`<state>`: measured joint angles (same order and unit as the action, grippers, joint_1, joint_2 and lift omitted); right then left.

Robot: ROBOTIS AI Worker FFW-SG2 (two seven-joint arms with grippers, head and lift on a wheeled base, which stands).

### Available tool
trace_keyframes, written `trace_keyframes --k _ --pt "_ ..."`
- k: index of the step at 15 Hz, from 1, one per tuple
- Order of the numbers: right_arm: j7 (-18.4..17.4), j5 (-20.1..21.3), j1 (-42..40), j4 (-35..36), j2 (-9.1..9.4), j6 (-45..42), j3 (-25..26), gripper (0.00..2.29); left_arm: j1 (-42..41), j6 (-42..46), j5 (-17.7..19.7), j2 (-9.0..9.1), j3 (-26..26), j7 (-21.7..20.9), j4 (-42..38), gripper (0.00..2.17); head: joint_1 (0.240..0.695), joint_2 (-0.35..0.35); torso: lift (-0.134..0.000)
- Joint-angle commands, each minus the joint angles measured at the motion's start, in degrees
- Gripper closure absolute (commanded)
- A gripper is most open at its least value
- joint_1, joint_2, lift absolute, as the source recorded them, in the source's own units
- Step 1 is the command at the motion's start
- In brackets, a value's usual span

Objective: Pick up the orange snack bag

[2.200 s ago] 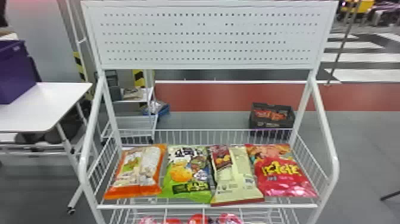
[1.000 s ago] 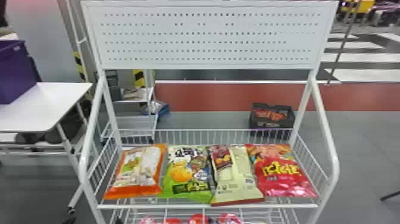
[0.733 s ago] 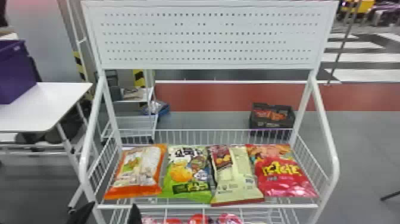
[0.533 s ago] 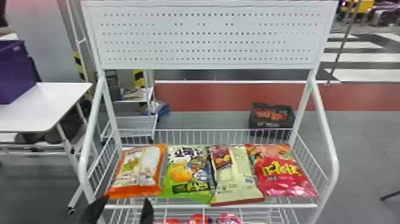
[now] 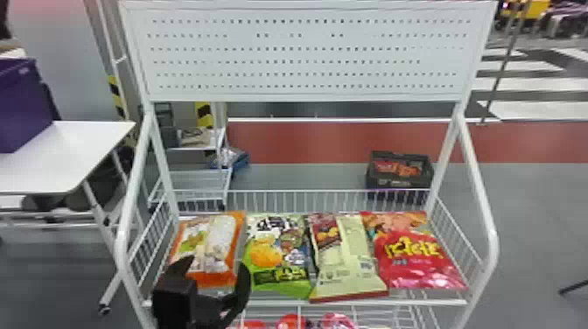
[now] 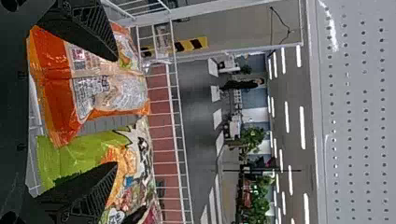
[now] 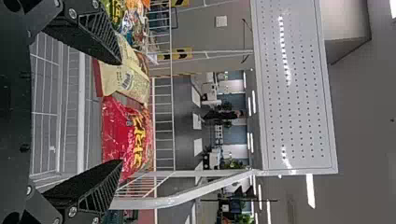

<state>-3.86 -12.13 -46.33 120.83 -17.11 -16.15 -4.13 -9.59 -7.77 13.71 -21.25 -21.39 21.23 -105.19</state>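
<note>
In the head view my left gripper [image 5: 216,271] stands open at the front left of the upper basket, its fingers over the near part of the orange snack bag [image 5: 212,278]. The bag lies leftmost in the row. In the left wrist view the open left gripper [image 6: 116,112] has the orange snack bag [image 6: 56,88] beyond its fingers, partly covered by one of them. The other finger overlaps the green bag [image 6: 70,156]. My right gripper [image 7: 122,112] is open in the right wrist view, with the red bag [image 7: 119,133] and the cream bag beyond it; nothing is held.
The green bag [image 5: 280,253], cream bag [image 5: 345,262] and red bag [image 5: 420,258] lie to the right in the white wire basket [image 5: 306,302]. Side rails [image 5: 479,188] flank it, and a perforated panel [image 5: 306,52] rises above. A white table [image 5: 65,157] stands at left.
My left gripper has come in from the bottom edge of the head view and moved forward to the orange bag's near end, shifting rightward. The bags have not visibly moved.
</note>
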Motion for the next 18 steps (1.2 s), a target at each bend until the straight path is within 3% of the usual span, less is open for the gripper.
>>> trace_keyframes --k 1,7,13,15,18 --pt "-0.01 0.0 0.27 -0.33 -0.02 0.12 -0.09 0.14 3.17 -1.86 1.32 0.68 -0.14 -0.05 2.97 0.1 0.499 0.0 0.0" --pt "-0.01 0.09 0.89 -1.04 0.06 0.12 -0.26 0.14 9.59 -2.74 2.9 1.73 -0.06 -0.23 11.58 0.11 0.499 0.0 0.0" --pt "-0.01 0.09 1.5 -1.65 0.15 0.29 -0.26 0.14 10.03 -2.74 3.87 1.73 0.56 -1.02 12.2 0.36 0.499 0.0 0.0" --pt "-0.01 0.09 1.68 -1.83 0.15 0.47 -0.35 0.14 10.03 -2.74 4.22 1.65 0.74 -1.02 12.2 0.55 0.499 0.0 0.0" --pt "-0.01 -0.09 1.77 -1.83 0.06 0.47 -0.35 0.14 10.03 -3.44 4.22 1.65 1.0 -1.37 12.2 0.55 0.499 0.0 0.0"
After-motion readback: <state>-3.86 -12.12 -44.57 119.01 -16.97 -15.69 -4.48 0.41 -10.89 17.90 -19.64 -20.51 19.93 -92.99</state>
